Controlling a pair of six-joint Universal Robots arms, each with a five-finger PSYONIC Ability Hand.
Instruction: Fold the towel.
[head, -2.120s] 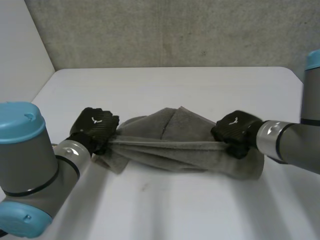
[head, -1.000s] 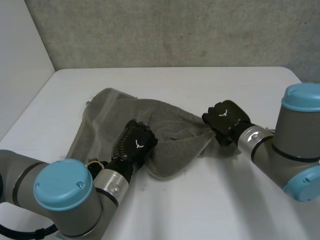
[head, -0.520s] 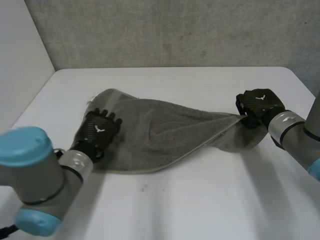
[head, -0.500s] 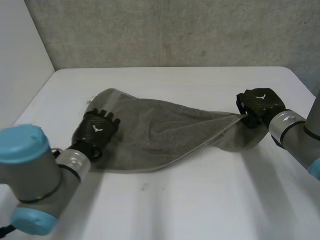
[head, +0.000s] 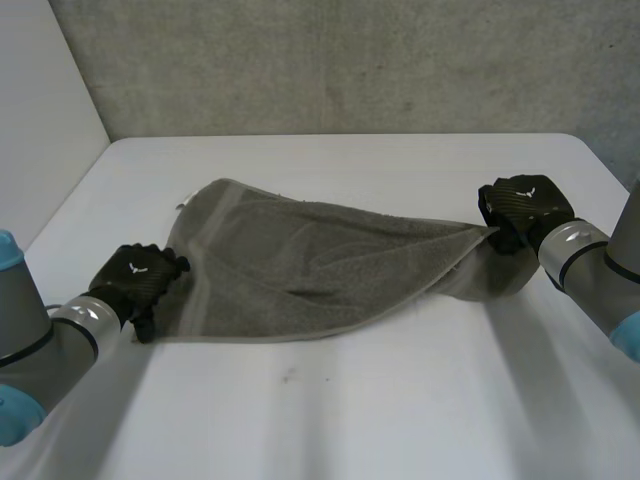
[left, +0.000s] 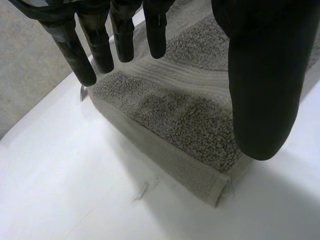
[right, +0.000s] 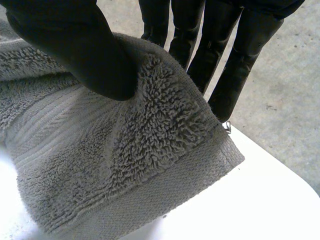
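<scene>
grey towel (head: 320, 270) sits mid-frame in the head view on the white table (head: 400, 400), running from left of centre out to the right side. left part lies flat and wide, with a hemmed edge along the bottom. it narrows toward the right, where the end is lifted off the table and a slack bit hangs under it. shallow crease across the middle. right hand (head: 520, 210) is at that raised right end, at right of frame a bit above mid-height. in the right wrist view the thumb (right: 75, 40) bears down on the pile and the fingers (right: 235, 65) are behind the cloth, so it's pinching the towel near a hemmed corner. left hand (head: 135, 283) is at lower left of frame, just at the towel's near-left corner. in the left wrist view its fingers (left: 82, 55) are straight and spread, thumb (left: 260, 75) well apart from them, nothing gripped. the towel corner lies flat on the table under the palm, hem and corner tip showing past the thumb. can't tell if any fingertip touches the cloth. both arms come in from the bottom corners, left arm (head: 40, 340) and right arm (head: 590, 270), grey with light-blue caps. grey concrete wall (head: 350, 60) runs across the top behind the table.
</scene>
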